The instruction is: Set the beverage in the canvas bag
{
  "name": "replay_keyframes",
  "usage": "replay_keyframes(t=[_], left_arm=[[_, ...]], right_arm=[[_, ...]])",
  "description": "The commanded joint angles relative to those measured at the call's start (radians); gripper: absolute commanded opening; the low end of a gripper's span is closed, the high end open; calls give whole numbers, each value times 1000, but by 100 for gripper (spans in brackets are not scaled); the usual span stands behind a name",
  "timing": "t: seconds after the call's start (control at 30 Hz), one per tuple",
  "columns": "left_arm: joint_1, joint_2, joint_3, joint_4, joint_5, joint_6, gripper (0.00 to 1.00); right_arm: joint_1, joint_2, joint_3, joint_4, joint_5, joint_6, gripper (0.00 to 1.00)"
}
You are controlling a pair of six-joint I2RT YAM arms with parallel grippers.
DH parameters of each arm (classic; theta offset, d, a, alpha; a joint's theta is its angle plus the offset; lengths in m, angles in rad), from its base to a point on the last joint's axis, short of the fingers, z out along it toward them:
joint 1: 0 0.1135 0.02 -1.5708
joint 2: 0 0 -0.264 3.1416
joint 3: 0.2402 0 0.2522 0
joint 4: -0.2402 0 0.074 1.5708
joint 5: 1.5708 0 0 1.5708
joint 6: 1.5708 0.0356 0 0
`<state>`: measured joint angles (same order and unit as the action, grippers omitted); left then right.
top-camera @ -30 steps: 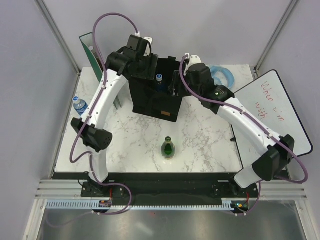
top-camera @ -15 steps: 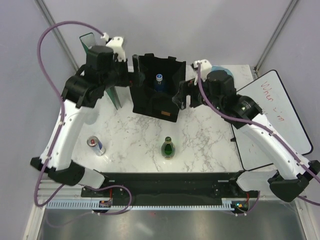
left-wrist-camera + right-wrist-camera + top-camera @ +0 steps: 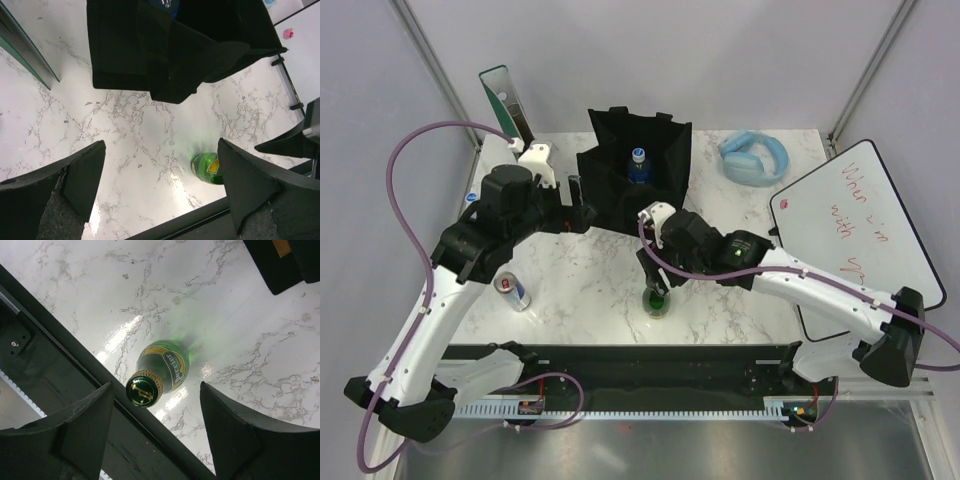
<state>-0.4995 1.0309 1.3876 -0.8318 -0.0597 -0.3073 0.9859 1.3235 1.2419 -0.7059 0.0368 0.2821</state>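
The canvas bag is a boxy black tote standing open at the back centre, with a blue-capped water bottle inside. A green glass bottle stands upright near the table's front edge. My right gripper hovers open just above it. In the right wrist view the bottle stands between and below the fingers, untouched, and the right gripper is empty. My left gripper is open and empty beside the bag's left face. In the left wrist view the left gripper faces the bag and the green bottle.
A red and silver can stands at front left. Light blue headphones lie at back right, and a whiteboard lies on the right edge. A green-framed panel leans at back left. The black front rail runs close to the bottle.
Both grippers have pulled away from the bag's rim. The right one has swung forward over the green bottle; the left has moved forward beside the bag. The can has come into view.
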Motion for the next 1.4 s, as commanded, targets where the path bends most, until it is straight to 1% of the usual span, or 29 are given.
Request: replay_keyframes(t=[0.0, 0.17, 0.3, 0.6, 0.63, 0.7, 0.73, 0.8, 0.83, 1.03, 1.13, 1.17, 1.33, 1.37], left_arm=[[1, 0, 2, 79, -34, -33, 100], [1, -2, 5, 82, -35, -30, 100], [1, -5, -4, 80, -46, -27, 100], [1, 3, -10, 82, -57, -27, 100], [1, 1, -12, 82, -61, -26, 100], [1, 1, -13, 83, -77, -26, 100], [1, 4, -12, 85, -81, -26, 100], [1, 20, -6, 89, -107, -26, 100], [1, 27, -1, 89, -130, -29, 100], [1, 150, 70, 111, -189, -41, 99], [1, 225, 140, 123, -201, -44, 99], [1, 247, 177, 128, -201, -46, 99], [3, 340, 266, 135, -189, -62, 100], [3, 360, 284, 137, -189, -64, 100]], right_arm=[[25, 49, 5, 37, 66, 14, 75], [60, 86, -22, 46, 120, 48, 69], [80, 85, -51, 81, 109, 74, 66], [96, 128, -30, 68, 172, 83, 56], [97, 129, -27, 62, 175, 83, 54], [97, 135, -19, 46, 182, 86, 42], [97, 137, -13, 39, 190, 88, 28], [97, 134, 2, 17, 202, 89, 13], [97, 131, 8, 11, 209, 92, 0], [97, 112, 100, -46, 236, 80, 0], [92, 112, 172, -95, 265, 63, 0], [91, 114, 207, -125, 299, 62, 0], [20, 97, 286, -182, 353, 29, 0], [5, 92, 322, -200, 370, 14, 0]])
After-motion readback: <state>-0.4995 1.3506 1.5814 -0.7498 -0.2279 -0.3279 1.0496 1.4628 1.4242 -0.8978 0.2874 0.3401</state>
